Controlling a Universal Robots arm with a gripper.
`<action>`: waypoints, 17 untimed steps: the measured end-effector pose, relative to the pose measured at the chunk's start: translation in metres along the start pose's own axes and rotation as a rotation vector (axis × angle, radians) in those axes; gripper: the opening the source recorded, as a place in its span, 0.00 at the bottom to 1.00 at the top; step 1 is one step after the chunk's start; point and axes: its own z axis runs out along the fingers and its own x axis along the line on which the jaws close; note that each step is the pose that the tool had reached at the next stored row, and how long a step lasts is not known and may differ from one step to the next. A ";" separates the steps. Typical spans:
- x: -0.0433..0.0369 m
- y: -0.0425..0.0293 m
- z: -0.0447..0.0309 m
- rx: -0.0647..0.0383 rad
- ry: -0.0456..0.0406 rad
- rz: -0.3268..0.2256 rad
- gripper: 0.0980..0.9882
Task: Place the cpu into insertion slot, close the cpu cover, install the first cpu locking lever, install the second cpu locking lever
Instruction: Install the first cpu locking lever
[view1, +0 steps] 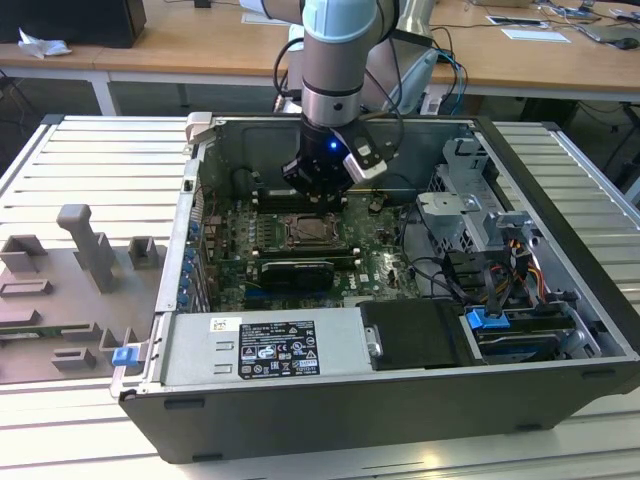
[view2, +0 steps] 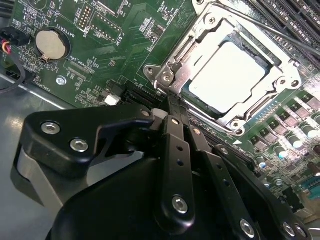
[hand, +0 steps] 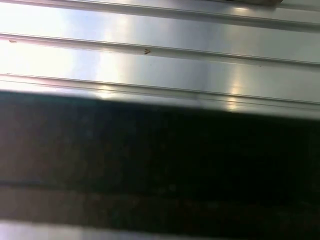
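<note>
cpu (view2: 227, 75) under closed cpu cover (view2: 200, 42) — seated

A ribbed metal table (view1: 80, 150) carries the open computer case (view1: 330, 410) and grey fixtures (view1: 70, 290).

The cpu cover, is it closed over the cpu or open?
Closed: in the second wrist view the cpu cover lies flat around the cpu, which shows through its window.
</note>
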 end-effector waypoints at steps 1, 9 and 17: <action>0.0000 0.0000 0.0003 0.000 0.0000 0.000 0.01; -0.0001 0.0001 -0.0002 -0.002 -0.0006 0.000 0.01; -0.0001 -0.0004 -0.0093 -0.002 -0.0001 0.000 0.01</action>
